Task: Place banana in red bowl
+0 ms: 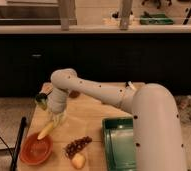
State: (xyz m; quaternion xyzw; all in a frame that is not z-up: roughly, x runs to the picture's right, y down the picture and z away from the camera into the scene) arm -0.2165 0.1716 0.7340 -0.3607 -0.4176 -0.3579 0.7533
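pale wood makes up the table [96, 112] in the one camera view, and the white arm [104, 92] reaches across it from the right and bends down at the left side. the gripper [55, 119] hangs just above the table's left part, closed on the banana [45, 131], which slants down and to the left out of the claw with its lower tip near the rim of the red bowl [35, 149]. the banana is held clear of the table and sits just up and to the right of the bowl, not yet over the middle of it. as a judgement, the pickup is done and the carry is nearly done; what is left is to bring the fruit over the bowl's hollow, lower it and let go. the red bowl looks to hold nothing, only its lighter orange inside showing. the green tray [118, 145] at the right also shows nothing in it, though the arm hides its far side. on the bare wood between bowl and tray lie a dark red bunch [77, 145] and, below it, a roundish yellow fruit [78, 160]. a small green thing [41, 100] sits at the table's left edge beside the arm.
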